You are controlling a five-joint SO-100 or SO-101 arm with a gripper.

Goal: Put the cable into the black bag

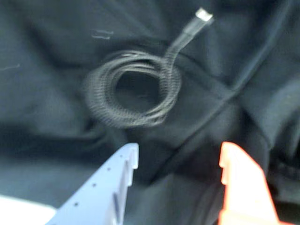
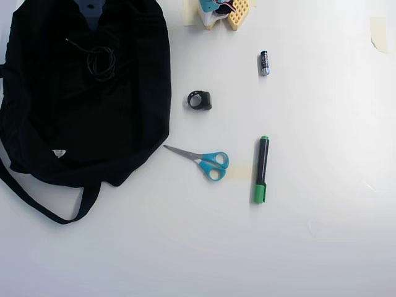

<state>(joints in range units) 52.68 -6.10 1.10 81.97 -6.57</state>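
The cable (image 1: 133, 89) lies as a small round coil on the black bag (image 1: 243, 70), its short tail ending in a pale plug (image 1: 203, 15). In the wrist view my gripper (image 1: 180, 147) is open, with a blue finger (image 1: 117, 178) and an orange finger (image 1: 241, 178) wide apart. Only dark fabric shows between them, and the coil sits just beyond the tips. From overhead the cable (image 2: 101, 62) rests inside the outline of the black bag (image 2: 124, 124) near its top edge. A bluish part of the gripper (image 2: 92, 11) pokes in above it.
On the white table to the right of the bag lie a thick black ring (image 2: 199, 100), blue-handled scissors (image 2: 207, 162), a green marker (image 2: 261, 170) and a battery (image 2: 264, 63). The arm's base (image 2: 223, 12) stands at the top edge. The bag's strap (image 2: 37, 204) trails at the lower left.
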